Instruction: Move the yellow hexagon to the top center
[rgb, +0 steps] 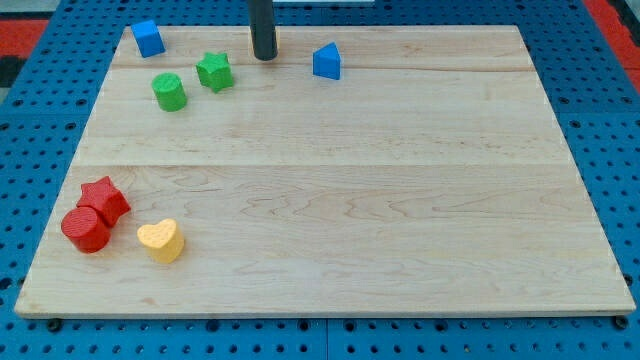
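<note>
Resting my tip at top centre, between green star and blue triangle, touching neither; no jaws, plain rod; yellow heart far off, bottom left

Robotics lab bench, not a home.
Pale wooden desk laid over blue perforated mounting board, scattered with small coloured test blocks, dark rod hung above — set up for pushing trials.

Only a straight rod of the arm shows: dark grey, almost black, smooth and round. My tip is cut blunt and flat, without markings, screws or cables.
</note>
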